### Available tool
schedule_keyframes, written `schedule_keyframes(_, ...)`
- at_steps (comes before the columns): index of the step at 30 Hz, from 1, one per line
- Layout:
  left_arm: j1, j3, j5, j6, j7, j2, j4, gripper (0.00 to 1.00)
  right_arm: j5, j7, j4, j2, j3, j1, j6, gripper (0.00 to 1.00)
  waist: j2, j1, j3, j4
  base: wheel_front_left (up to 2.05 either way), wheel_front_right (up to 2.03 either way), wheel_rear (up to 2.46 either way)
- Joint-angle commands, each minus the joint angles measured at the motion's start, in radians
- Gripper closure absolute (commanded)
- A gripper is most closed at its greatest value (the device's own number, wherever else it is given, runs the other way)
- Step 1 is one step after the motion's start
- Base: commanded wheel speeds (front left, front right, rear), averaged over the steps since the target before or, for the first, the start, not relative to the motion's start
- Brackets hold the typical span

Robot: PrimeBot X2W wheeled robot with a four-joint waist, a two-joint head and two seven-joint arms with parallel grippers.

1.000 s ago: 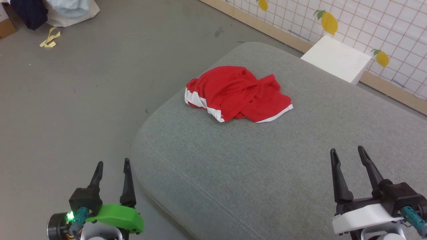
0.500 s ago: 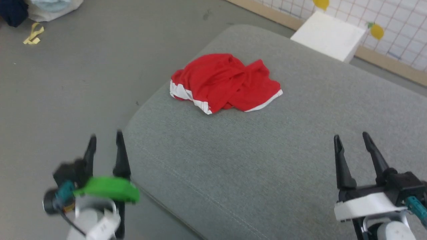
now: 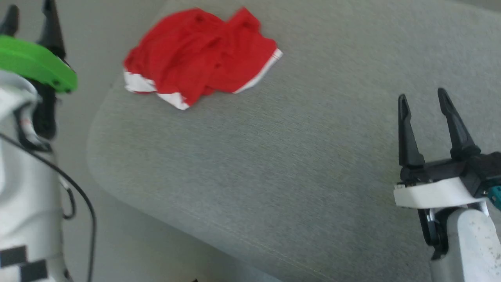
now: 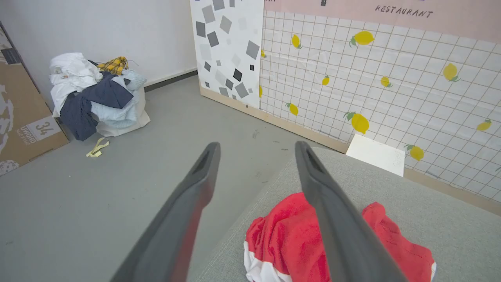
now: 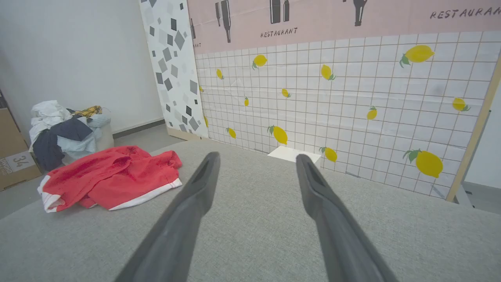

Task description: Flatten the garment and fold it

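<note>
Showing the left gripper [image 3: 30,16], jaws apart and empty. The garment [image 3: 195,55] lies crumpled on the cushion [image 3: 274,164], ahead and right of those jaws, seemingly clear of them (head view blurred). The right gripper [image 3: 422,96], jaws apart, is over bare cushion, with the garment well to its left.

head: looked steeply down on the cushion [image 3: 274,164] from above | left wrist: looked along the left gripper [image 4: 256,144], garment [image 4: 289,235] well below and right of its fingertips | right wrist: low, faced the tiled wall [image 5: 352,98], garment well left of the right gripper [image 5: 257,154] | shared: garment, cushion
</note>
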Motion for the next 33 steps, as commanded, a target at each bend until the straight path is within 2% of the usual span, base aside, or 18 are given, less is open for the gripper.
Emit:
schedule_keyframes(1,-0.044,0.005,-0.017,0.005,0.057,0.021,0.023,0.00,0.000,-0.005,-0.003,-0.001,0.004,-0.031,-0.002,0.00,0.0000,-0.0001,0.216,-0.213,0.00,0.00,0.00)
schedule_keyframes(6,-0.136,0.034,-0.060,0.037,0.284,0.098,0.082,0.00,0.027,-0.005,-0.005,-0.001,0.029,-0.088,-0.002,0.00,0.0000,-0.0001,0.286,-0.309,0.00,0.00,0.00)
schedule_keyframes(13,-0.103,0.083,-0.118,0.137,0.632,0.175,0.083,0.00,0.075,-0.006,-0.016,-0.001,0.033,-0.110,-0.002,0.00,0.0000,-0.0001,0.336,-0.403,0.00,0.00,0.00)
schedule_keyframes(20,0.066,0.117,-0.124,0.257,0.848,0.192,-0.008,0.00,0.101,-0.006,-0.013,-0.001,0.033,-0.096,-0.002,0.00,0.0000,-0.0001,0.325,-0.436,0.00,0.00,0.00)
schedule_keyframes(24,0.144,0.133,-0.113,0.286,0.870,0.198,-0.068,0.00,0.107,-0.006,-0.010,-0.001,0.034,-0.091,-0.002,0.00,0.0000,-0.0001,0.295,-0.439,0.00,0.00,0.00)
schedule_keyframes(25,0.157,0.132,-0.113,0.287,0.876,0.197,-0.076,0.04,0.106,-0.006,-0.010,-0.001,0.033,-0.089,-0.002,0.00,0.0000,-0.0001,0.287,-0.437,0.00,0.00,0.00)
schedule_keyframes(27,0.176,0.133,-0.108,0.285,0.862,0.198,-0.100,0.81,0.103,-0.006,-0.009,-0.001,0.029,-0.084,-0.002,0.00,0.0000,-0.0001,0.267,-0.433,0.00,0.00,0.00)
schedule_keyframes(28,0.183,0.132,-0.103,0.278,0.846,0.202,-0.108,1.00,0.101,-0.006,-0.009,-0.001,0.027,-0.081,-0.002,0.00,0.0000,-0.0001,0.254,-0.430,0.00,0.00,0.00)
schedule_keyframes(30,0.186,0.133,-0.082,0.258,0.783,0.218,-0.121,1.00,0.099,-0.006,-0.007,-0.001,0.024,-0.075,-0.002,0.00,0.0000,-0.0001,0.229,-0.425,0.00,0.00,0.00)
schedule_keyframes(33,0.166,0.140,-0.026,0.234,0.598,0.240,-0.135,1.00,0.100,-0.006,-0.002,-0.001,0.019,-0.063,-0.002,0.00,0.0000,-0.0001,0.188,-0.416,0.00,0.00,0.00)
